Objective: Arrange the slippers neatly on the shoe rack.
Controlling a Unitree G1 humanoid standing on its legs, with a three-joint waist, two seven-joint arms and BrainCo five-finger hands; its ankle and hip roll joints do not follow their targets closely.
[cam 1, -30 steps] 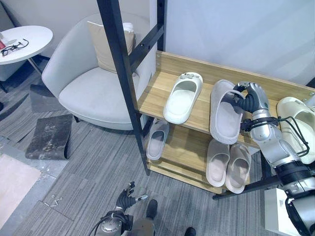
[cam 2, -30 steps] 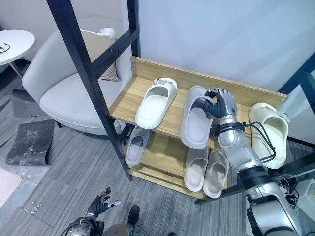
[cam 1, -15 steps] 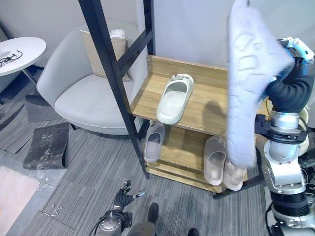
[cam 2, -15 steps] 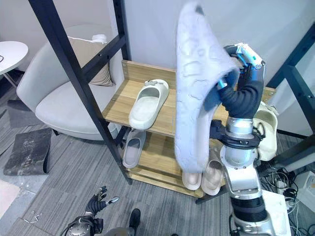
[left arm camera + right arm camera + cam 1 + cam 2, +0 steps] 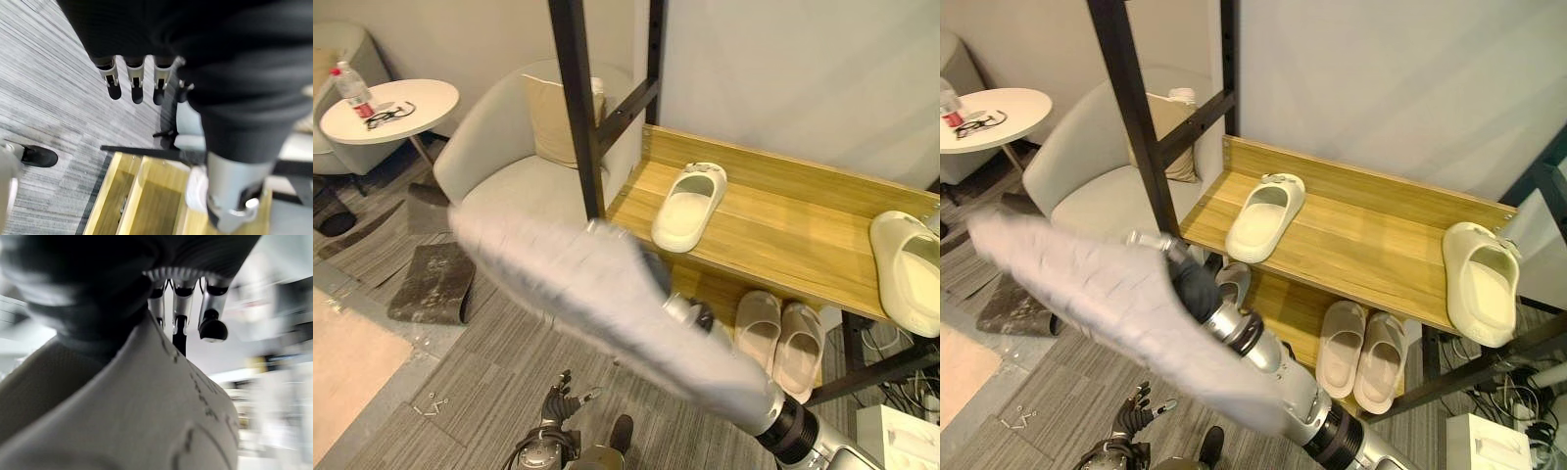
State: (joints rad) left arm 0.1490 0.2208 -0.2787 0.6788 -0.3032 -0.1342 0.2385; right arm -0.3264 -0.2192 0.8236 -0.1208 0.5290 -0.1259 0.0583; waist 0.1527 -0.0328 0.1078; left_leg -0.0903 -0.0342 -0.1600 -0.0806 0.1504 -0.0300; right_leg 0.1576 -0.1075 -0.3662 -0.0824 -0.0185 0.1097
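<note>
Before the shoe rack (image 5: 1361, 220), a held grey slipper (image 5: 1107, 304) blocks the armchair (image 5: 1097, 176).

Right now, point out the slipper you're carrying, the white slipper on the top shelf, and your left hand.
Grey slipper (image 5: 1107, 294), right eye view, its sole.
White slipper (image 5: 688, 208), left eye view, its footbed.
Left hand (image 5: 560, 397), left eye view, its fingers.

Grey striped carpet floor (image 5: 499, 372), pale wall (image 5: 803, 69), grey armchair (image 5: 499, 176) at 10 o'clock, round white table (image 5: 391, 108) further left.
</note>
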